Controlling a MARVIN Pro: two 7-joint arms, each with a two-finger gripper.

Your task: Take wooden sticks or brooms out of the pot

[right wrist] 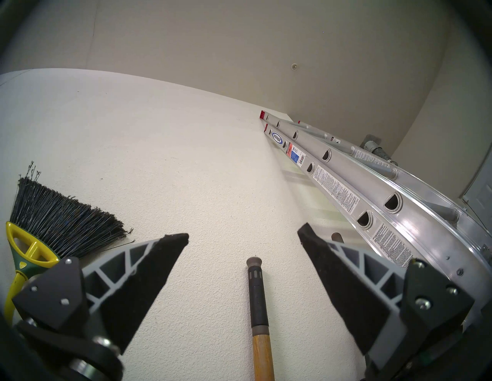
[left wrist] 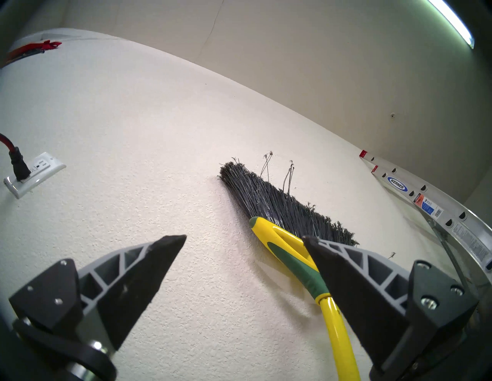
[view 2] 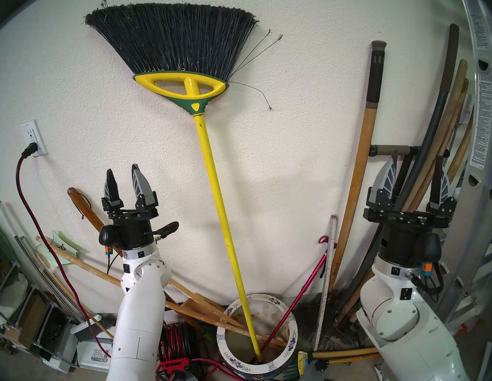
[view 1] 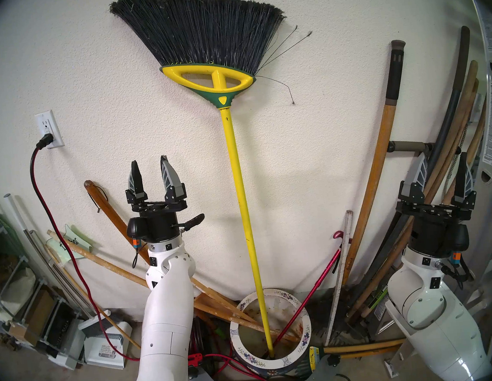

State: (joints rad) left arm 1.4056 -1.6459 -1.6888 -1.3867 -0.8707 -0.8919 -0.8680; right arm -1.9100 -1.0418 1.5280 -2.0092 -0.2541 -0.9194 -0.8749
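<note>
You have the wide round ceramic pot [view 1: 304, 327], with its white rim painted in small blue-purple flowers, on the floor at the foot of the white textured wall [view 1: 309, 149]. Standing in the pot is the long broom [view 1: 236, 168] with a thin yellow pole, its yellow-and-green plastic head and fanned black bristles up high against the wall. Several plain tan wooden poles [view 1: 220, 306] lean out of the pot over its rim toward the side of your left arm, and a thin magenta metal rod [view 1: 309, 296] leans out the other way.

Your left gripper [view 1: 150, 172] points up, left of the pot and beside the broom's pole without touching it; its fingers stand apart and empty. Your right gripper [view 1: 444, 172] points up on the pot's far right, fingers likewise spread with nothing between them, in front of a cluster of long-handled tools [view 1: 385, 154] leaning on the wall outside the pot.

Right of those tools leans a silver aluminium ladder [right wrist: 372, 186]. Left of the pot, a white wall outlet [view 1: 48, 129] has a black plug with a red-and-black cord.
</note>
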